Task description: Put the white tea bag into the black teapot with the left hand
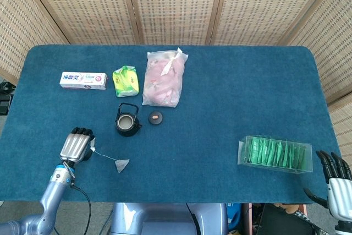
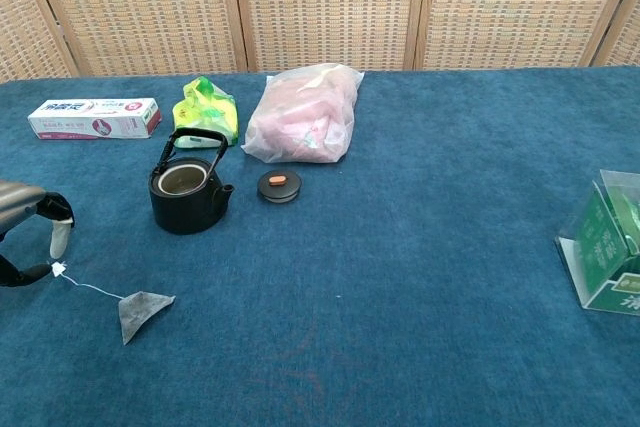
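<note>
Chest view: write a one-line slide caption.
Left hand at the tea bag string's tag, open black teapot behind, lid beside it.

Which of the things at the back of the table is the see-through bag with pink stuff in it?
The pink-filled clear bag, tied at the top, furthest right of the three. The toothpaste box is white card; the green packet is small and green-yellow.

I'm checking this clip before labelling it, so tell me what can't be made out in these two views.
- Left hand: chest view's left edge cuts it off; whether its fingers pinch the tea bag tag is too small to tell.
- Right hand: cropped at the head view's corner, absent from chest view.
- Black teapot: its inside is in shadow.
- Green box: cut by the chest view's right edge.
</note>
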Controlling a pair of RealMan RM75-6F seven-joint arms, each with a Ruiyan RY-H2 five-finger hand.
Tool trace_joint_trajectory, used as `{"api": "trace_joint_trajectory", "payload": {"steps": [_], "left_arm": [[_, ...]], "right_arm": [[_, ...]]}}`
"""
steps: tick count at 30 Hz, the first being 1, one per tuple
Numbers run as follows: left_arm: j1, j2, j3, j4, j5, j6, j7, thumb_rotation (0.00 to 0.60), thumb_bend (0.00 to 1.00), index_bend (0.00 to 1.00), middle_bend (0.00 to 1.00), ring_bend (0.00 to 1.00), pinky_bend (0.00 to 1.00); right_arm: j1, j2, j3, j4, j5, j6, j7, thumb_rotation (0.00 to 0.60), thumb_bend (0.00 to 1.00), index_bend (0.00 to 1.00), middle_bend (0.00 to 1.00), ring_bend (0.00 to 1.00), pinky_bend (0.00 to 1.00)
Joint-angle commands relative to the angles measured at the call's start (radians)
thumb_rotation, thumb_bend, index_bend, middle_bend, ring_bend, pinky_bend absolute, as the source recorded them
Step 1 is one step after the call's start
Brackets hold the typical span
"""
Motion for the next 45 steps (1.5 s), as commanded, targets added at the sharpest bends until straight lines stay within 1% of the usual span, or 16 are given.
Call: {"api": "trace_joint_trajectory", "payload": {"steps": [1,5,9,12,30,40,45], "left_arm": [[0.000,-0.001,0.002,0.001,-0.002,0.003,0.005,0.600,0.38,0.54,0.28,0.20,0.16],[0.000,-0.002,0.003,-0.001,-0.009,0.004,0.014,0.600,0.38,0.54,0.25,0.18,0.13],[0.002,-0.007,0.005,0.001,-0.004,0.015,0.013,0.600,0.38,0.54,0.19,0.12,0.05],[0.002,-0.008,0.006,0.001,-0.004,0.015,0.012,0.600,0.38,0.54,0.15,0.08,0.02],[-0.013,-0.027,0.006,0.013,-0.037,-0.003,0.043,0.600,0.38,0.55,0.14,0.07,0.01],[-0.016,-0.039,0.005,0.023,-0.066,-0.007,0.063,0.600,0.38,0.61,0.14,0.07,0.01],[-0.018,-0.042,0.003,0.026,-0.072,-0.007,0.064,0.600,0.38,0.61,0.14,0.07,0.01]], "right_arm": [[-0.001,0.000,0.000,0.000,0.000,0.001,0.001,0.600,0.01,0.12,0.21,0.08,0.16],[-0.003,0.001,0.000,0.000,0.000,0.003,0.001,0.600,0.01,0.12,0.21,0.08,0.16],[-0.004,0.000,0.000,0.000,0.000,0.003,0.002,0.600,0.01,0.12,0.21,0.08,0.16],[-0.004,0.001,0.001,0.000,0.000,0.003,0.002,0.600,0.01,0.12,0.21,0.08,0.16],[-0.011,0.000,0.004,0.005,0.005,0.007,0.009,0.600,0.01,0.12,0.21,0.08,0.16],[-0.015,0.000,0.004,0.007,0.006,0.010,0.011,0.600,0.01,0.12,0.21,0.08,0.16],[-0.015,0.000,0.005,0.005,0.008,0.008,0.011,0.600,0.01,0.12,0.21,0.08,0.16]]}}
